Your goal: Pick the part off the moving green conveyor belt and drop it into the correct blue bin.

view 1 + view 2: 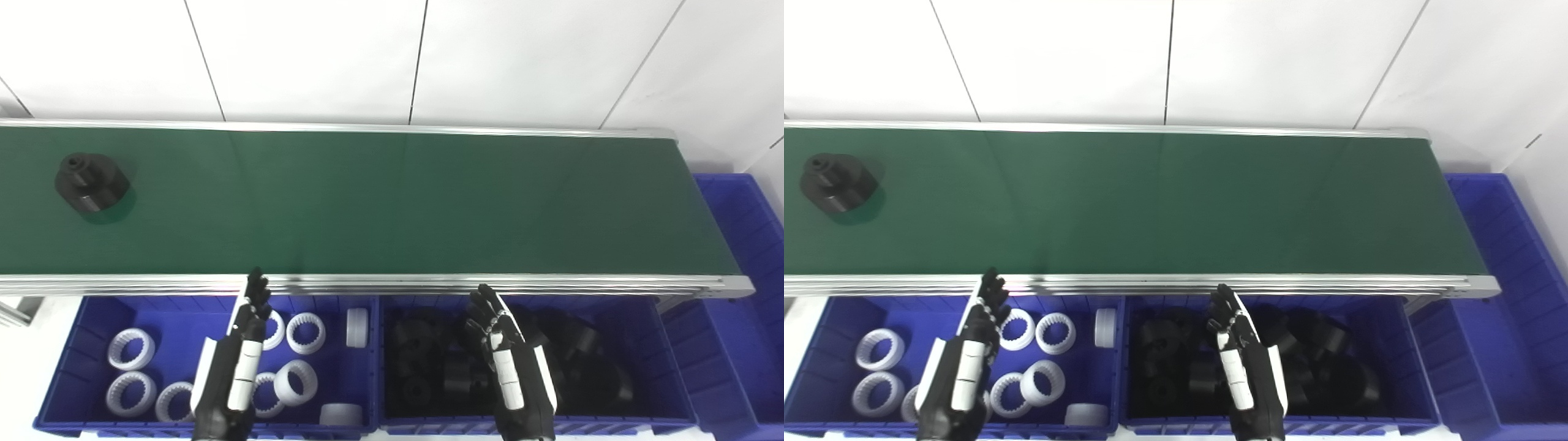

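The black part (92,182) is sitting near the conveyor belt's (392,202) left end, lying up and left of the empty, spread-fingered left hand (236,361), the nearer one, while the right hand (508,361) is hovering equally open.

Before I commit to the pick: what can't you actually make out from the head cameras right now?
- Black parts in the right-hand bin: dark on dark in both views, so no count or shapes; the right hand covers some.
- White rings in the left-hand bin: some sit behind the left hand.
- Third bin past the belt end: cut by the right edge, contents unseen.
- Black part on belt: underside hidden.
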You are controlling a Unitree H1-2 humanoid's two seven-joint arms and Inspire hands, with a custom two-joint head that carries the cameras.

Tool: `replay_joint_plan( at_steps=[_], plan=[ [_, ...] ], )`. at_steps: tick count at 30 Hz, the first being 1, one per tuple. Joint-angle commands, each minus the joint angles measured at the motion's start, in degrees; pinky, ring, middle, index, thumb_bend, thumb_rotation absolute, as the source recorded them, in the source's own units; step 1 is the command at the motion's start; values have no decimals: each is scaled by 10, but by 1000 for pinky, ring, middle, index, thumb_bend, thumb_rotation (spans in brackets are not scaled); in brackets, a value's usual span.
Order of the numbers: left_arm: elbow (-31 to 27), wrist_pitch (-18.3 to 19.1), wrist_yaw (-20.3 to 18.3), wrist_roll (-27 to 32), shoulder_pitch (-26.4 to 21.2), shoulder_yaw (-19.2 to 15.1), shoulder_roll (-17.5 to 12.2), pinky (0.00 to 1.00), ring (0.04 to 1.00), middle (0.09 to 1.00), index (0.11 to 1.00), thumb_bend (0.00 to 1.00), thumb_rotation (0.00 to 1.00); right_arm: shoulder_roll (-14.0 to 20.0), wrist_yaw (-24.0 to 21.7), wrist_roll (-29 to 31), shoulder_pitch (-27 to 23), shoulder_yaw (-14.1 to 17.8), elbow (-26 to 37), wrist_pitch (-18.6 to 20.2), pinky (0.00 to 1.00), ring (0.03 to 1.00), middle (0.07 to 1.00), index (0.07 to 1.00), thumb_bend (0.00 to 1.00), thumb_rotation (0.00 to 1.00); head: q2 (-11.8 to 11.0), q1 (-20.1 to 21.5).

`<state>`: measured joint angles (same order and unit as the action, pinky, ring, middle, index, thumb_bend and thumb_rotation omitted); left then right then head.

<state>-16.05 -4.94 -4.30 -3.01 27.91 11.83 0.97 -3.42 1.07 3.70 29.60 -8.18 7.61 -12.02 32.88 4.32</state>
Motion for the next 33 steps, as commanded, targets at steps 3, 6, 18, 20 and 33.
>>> replay_joint_plan(
  at_steps=[3,6,18,20,33],
  plan=[
    [15,-51,14,-30,-4,11,11,931,953,1000,1000,605,938,5,-14,15,-7,9,-8,-36,920,935,926,935,768,884,-9,-14],
    [28,-62,20,-42,-8,16,14,892,935,989,1000,582,923,9,-17,20,-11,13,-19,-40,946,951,937,947,759,892,-20,-24],
    [50,-71,34,-56,-12,23,27,828,893,961,1000,562,904,18,-31,31,-21,25,-44,-52,977,966,951,975,677,931,-39,-47],
    [48,-69,35,-58,-13,24,27,820,891,957,1000,561,900,17,-32,32,-21,27,-43,-51,978,968,950,976,671,933,-38,-49],
    [59,-72,43,-56,-14,30,32,823,885,951,1000,553,863,19,-37,39,-22,35,-50,-48,993,974,947,982,666,942,-57,-75]
  ],
)
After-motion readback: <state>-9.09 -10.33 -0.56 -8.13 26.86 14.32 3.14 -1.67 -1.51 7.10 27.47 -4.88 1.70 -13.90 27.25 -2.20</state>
